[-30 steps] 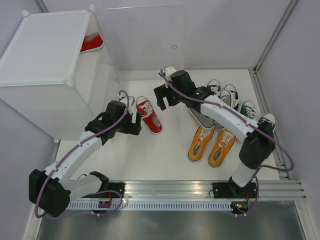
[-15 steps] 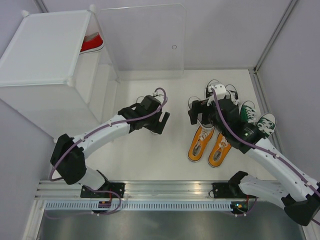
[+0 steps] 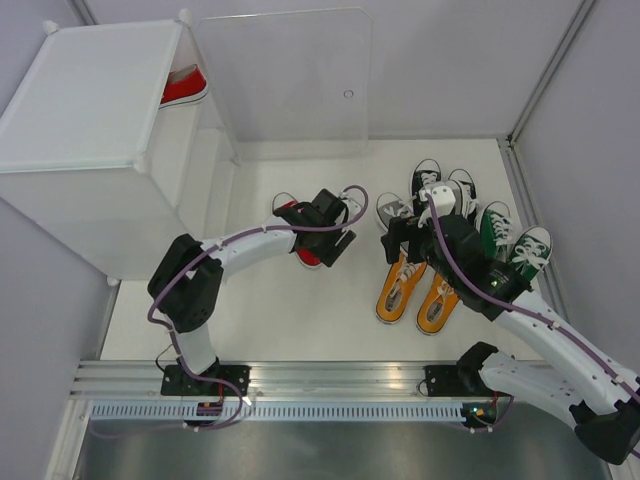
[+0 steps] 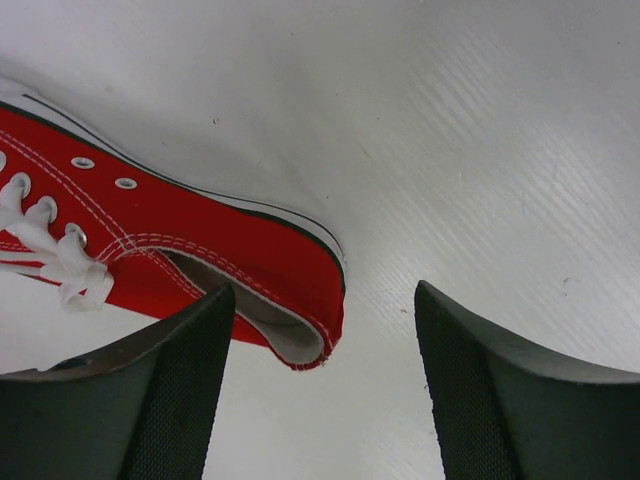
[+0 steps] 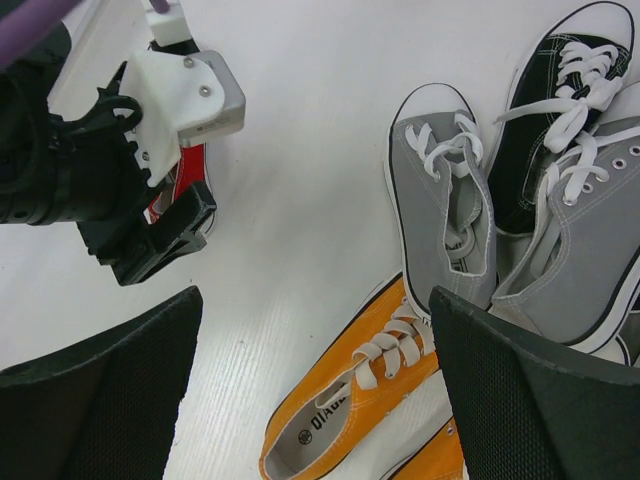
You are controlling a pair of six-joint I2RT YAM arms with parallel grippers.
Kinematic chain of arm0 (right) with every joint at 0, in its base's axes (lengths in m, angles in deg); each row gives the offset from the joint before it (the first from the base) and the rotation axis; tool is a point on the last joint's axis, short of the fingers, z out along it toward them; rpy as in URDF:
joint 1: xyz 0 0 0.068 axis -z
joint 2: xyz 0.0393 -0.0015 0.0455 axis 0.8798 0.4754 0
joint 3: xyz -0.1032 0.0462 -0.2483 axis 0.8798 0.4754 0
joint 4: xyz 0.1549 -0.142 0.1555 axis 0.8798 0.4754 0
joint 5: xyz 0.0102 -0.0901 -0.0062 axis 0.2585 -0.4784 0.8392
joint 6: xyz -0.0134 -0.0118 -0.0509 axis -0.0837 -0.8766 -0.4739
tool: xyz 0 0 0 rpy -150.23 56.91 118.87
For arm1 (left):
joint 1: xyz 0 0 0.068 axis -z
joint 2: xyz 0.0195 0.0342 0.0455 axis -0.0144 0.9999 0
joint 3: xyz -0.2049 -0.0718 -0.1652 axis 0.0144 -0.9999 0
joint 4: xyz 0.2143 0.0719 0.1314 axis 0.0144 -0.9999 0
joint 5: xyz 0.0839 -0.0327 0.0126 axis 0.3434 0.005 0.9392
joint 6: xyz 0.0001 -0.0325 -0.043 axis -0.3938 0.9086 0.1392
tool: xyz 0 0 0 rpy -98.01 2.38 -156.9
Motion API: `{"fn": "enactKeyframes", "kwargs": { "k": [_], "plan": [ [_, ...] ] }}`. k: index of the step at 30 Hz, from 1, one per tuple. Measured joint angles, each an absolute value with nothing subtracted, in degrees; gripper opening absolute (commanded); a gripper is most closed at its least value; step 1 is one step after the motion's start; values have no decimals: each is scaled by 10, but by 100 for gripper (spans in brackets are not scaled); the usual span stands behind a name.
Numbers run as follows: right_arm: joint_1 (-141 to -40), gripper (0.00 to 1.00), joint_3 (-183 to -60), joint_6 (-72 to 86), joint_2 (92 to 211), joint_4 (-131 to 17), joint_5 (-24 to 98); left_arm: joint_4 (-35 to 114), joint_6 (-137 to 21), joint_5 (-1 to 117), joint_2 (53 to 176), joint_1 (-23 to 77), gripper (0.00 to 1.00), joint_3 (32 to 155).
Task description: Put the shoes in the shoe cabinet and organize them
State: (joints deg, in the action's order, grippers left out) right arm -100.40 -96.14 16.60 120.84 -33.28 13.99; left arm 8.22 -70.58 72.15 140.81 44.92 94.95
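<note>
- A white tabletop point(image 3: 300, 310) is being enclosed by pale grey walls point(image 3: 450, 60).
- Its near edge is being bordered by an aluminium rail point(image 3: 340, 378).

Shoe cabinet point(image 3: 90, 100): we find it at the far left of the table point(image 3: 300, 320).
Door panel point(image 3: 285, 85): we see it standing along the back, right of the cabinet.
Shelved shoe point(image 3: 183, 87): inside the cabinet, up high.
Lone shoe point(image 4: 200, 260): mid-table, its heel beneath the left gripper point(image 3: 338, 243).
Front pair point(image 3: 420, 290): right of the lone shoe, near the right gripper point(image 3: 395, 238).
Other 3 pairs point(image 3: 497, 218): we see them clustered behind the front pair.
</note>
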Motion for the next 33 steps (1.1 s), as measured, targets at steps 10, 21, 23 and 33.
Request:
{"fn": "enactKeyframes", "kwargs": {
  "k": [10,21,23,33],
  "plan": [
    [-1004,97,-950,166,1209,-341,141,87,-739,687,1434,439,62,956],
    [-1004,96,-948,166,1218,-343,143,101,-744,689,1441,434,39,931],
    [-1004,97,-948,166,1220,-343,143,103,-744,690,1441,432,32,929],
    [-1004,96,-945,166,1218,-345,143,62,-731,663,1414,433,2,933]
  ]
}}
